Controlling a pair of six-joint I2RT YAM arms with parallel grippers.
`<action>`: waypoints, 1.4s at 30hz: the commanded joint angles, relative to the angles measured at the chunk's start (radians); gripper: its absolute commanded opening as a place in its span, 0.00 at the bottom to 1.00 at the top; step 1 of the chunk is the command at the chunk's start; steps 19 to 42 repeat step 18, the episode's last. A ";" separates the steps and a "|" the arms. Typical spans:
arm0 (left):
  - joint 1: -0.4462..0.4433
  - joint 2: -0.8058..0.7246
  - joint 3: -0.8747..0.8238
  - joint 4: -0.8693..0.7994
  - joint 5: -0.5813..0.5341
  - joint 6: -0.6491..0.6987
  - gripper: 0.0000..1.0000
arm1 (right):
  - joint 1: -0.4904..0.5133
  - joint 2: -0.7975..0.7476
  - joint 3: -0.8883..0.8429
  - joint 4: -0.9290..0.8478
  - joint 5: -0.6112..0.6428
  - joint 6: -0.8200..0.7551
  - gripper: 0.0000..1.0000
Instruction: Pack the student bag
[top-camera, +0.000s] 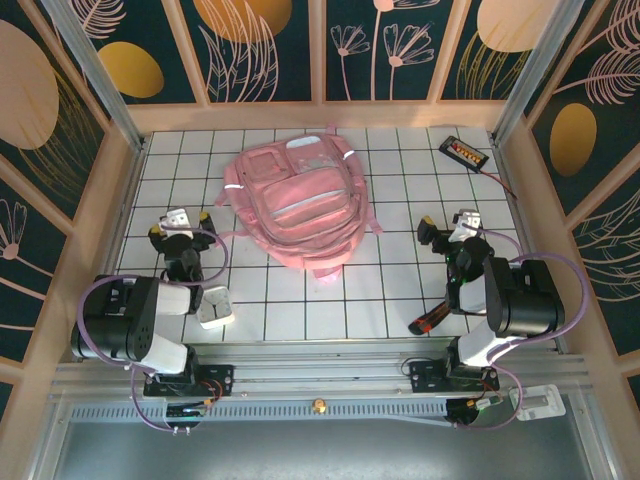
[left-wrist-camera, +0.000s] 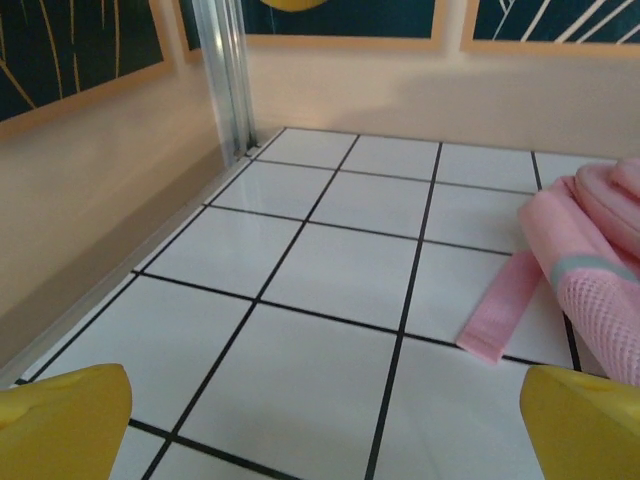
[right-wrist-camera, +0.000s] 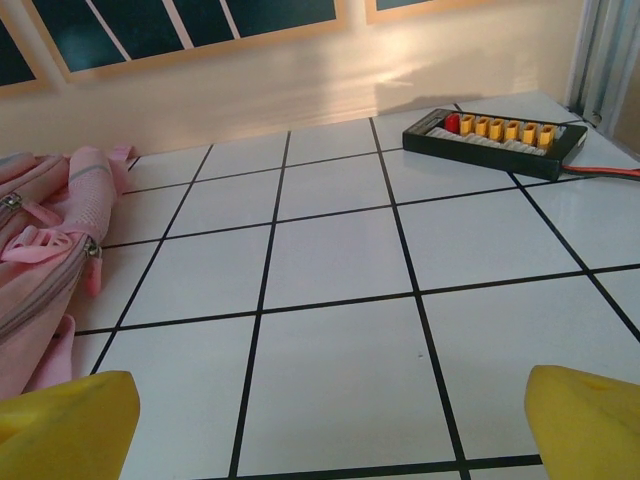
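The left gripper (top-camera: 181, 222) and right gripper (top-camera: 448, 226) are hovering spread wide and empty; steadying the large pink backpack (top-camera: 295, 200) before unzipping seems wise.

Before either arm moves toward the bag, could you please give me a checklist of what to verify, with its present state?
1. Left gripper open, empty: ok.
2. Right gripper open, empty: ok.
3. Large pink fabric backpack lying flat between the arms: ok.
4. Backpack's main zip open for packing: cannot tell.
5. Loose pink strap apart from the left gripper's yellow fingers: ok.
6. Black charging board with yellow connectors apart from the backpack: ok.
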 joint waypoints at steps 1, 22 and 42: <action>0.008 0.063 -0.090 0.311 0.069 -0.004 0.98 | 0.007 -0.002 0.014 0.045 0.021 -0.018 0.99; 0.026 0.035 -0.046 0.183 0.042 -0.044 0.99 | 0.007 0.000 0.018 0.039 0.025 -0.018 0.99; 0.026 0.035 -0.046 0.183 0.042 -0.044 0.99 | 0.007 0.000 0.018 0.039 0.025 -0.018 0.99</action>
